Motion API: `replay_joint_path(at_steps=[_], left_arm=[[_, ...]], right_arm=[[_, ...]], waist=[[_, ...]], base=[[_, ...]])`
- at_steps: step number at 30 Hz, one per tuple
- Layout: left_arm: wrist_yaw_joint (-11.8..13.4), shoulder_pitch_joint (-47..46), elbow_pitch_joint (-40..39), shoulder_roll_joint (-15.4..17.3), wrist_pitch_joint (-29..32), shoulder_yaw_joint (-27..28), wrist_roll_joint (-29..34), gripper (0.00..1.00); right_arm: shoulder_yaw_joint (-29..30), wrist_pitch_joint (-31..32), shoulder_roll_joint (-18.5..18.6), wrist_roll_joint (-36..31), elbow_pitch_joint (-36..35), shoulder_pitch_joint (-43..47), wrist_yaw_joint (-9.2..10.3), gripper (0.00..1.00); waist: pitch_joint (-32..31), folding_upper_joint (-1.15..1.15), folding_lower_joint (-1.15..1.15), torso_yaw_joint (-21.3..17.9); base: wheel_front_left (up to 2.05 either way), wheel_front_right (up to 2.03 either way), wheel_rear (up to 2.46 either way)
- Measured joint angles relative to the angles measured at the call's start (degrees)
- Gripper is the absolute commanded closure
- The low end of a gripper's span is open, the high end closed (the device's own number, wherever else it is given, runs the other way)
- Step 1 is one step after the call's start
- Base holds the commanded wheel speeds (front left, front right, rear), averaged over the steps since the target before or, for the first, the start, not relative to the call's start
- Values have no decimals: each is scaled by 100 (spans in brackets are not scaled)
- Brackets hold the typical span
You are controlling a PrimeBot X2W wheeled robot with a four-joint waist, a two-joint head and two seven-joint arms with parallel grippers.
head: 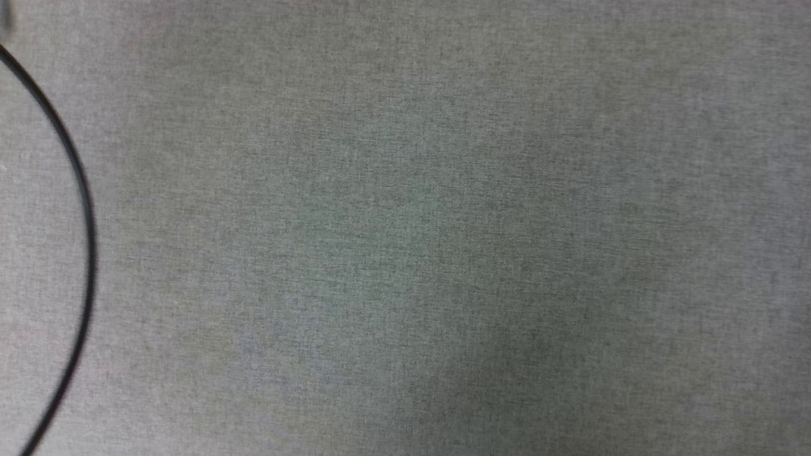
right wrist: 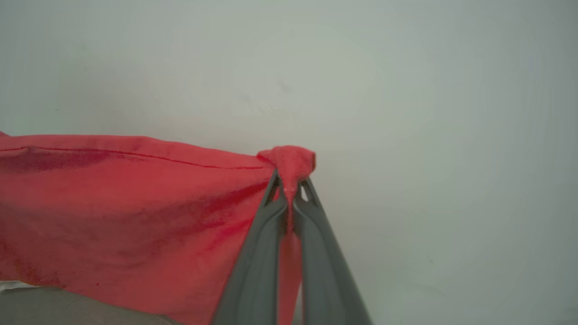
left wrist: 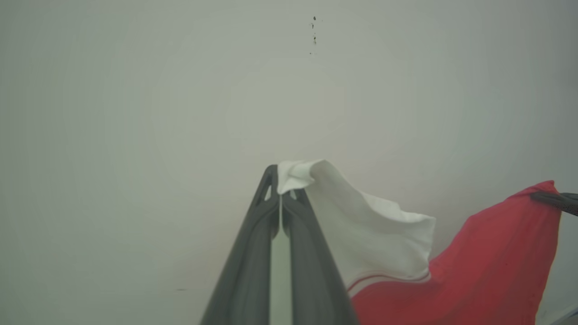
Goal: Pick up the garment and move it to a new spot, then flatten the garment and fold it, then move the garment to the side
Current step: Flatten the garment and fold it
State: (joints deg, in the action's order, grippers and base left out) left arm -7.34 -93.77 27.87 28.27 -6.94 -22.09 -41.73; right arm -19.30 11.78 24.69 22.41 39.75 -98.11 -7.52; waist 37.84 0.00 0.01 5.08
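The thin red jersey with white sleeve panels hangs in the air, the left gripper pinching a white corner, the right gripper pinching a red corner, its long edge running from one to the other.

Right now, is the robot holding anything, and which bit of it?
Yes, the garment. The left end effector pinches a white edge of it; the right end effector pinches a bunched red edge.
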Motion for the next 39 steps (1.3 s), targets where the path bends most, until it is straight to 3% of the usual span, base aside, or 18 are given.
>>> replay_joint_path(at_steps=[7,13,24,33,39], left_arm=[[-5,1321,-142,169,-396,-265,-309,100],[14,2625,-513,313,-611,-353,-400,100],[723,5604,-1958,493,-781,-177,-539,100],[1177,7820,-2546,376,-795,-123,-876,100],[1291,8909,-2618,187,-797,21,-1145,100]], right_arm=[[-456,-476,71,546,55,1109,0,100],[-767,-669,338,996,-353,2228,0,100],[-872,-730,733,1446,-1367,4941,-1,100],[-631,-625,577,1486,-1683,6684,-1,100],[-437,-615,461,1494,-1713,7553,-1,100]], waist=[[-180,0,-1,-52],[-477,0,-1,-61],[-1335,0,-2,-66],[-2162,0,-3,-104],[-2677,0,-3,-110]], base=[[0,0,0],[0,0,0],[0,0,0],[0,0,0],[0,0,0]])
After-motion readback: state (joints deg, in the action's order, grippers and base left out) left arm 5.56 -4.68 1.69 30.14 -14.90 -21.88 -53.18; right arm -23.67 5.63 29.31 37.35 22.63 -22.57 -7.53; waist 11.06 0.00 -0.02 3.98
